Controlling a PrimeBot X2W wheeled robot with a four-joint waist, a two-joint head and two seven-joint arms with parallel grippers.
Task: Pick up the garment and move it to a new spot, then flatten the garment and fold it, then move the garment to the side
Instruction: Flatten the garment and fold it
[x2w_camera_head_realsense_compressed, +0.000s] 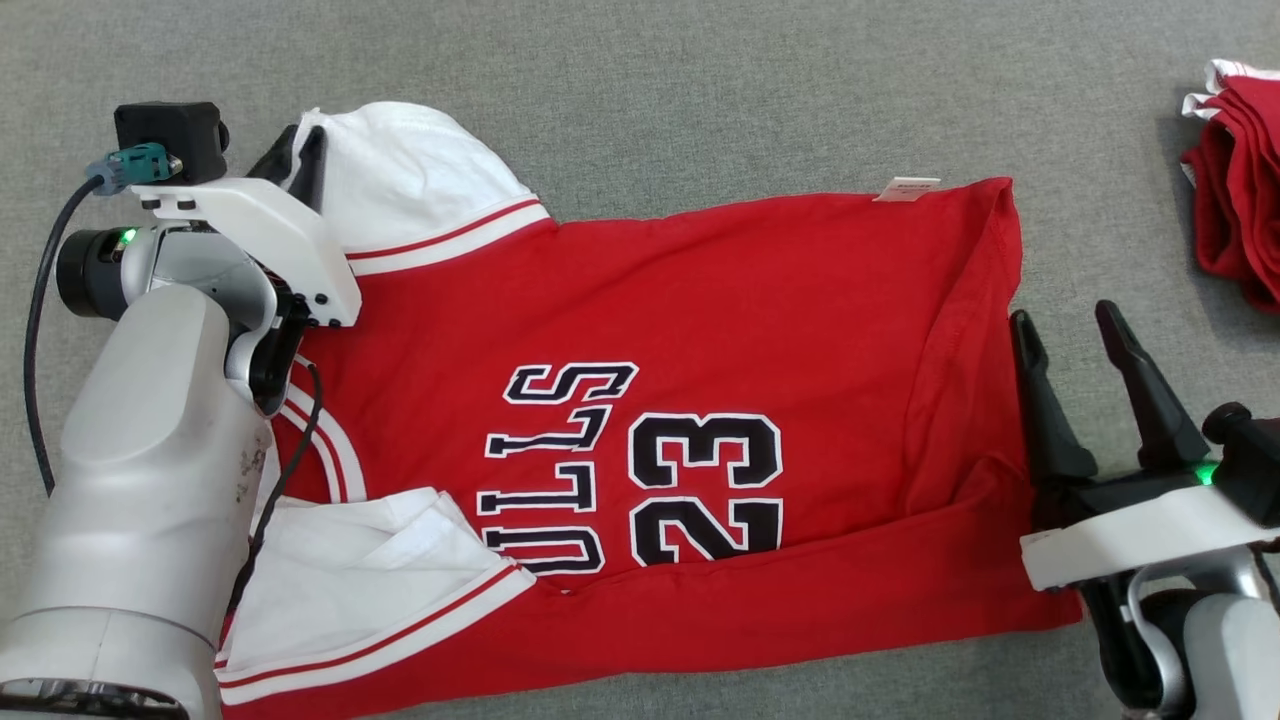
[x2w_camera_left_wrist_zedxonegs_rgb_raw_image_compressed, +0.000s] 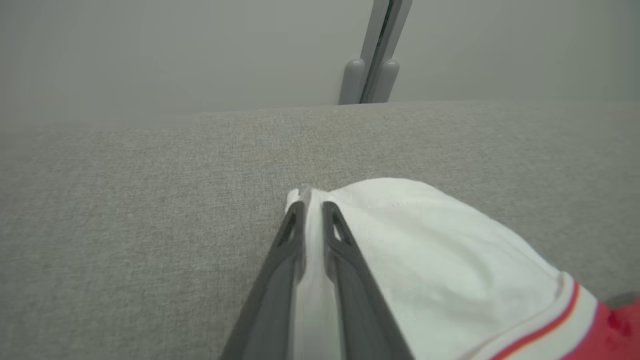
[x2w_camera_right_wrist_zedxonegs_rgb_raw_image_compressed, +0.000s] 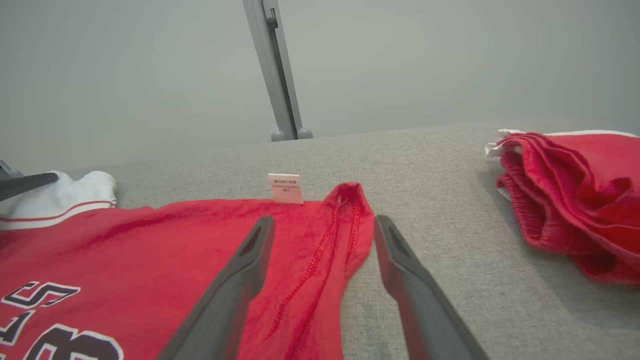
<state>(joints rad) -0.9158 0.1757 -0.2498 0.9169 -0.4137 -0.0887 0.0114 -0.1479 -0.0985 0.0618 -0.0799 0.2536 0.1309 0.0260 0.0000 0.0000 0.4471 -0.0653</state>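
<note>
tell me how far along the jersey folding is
Done: the jersey lies spread out, its near long edge already folded over the lettering. In hand: the left end effector is shut on the white sleeve; the right end effector is open at the hem. Left: remaining folds, then moving it aside.

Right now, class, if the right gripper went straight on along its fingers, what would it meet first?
Probably the red jersey: its rumpled hem edge lies between the fingers of the open right gripper. Beyond it is bare grey surface; height above the cloth is unclear.
</note>
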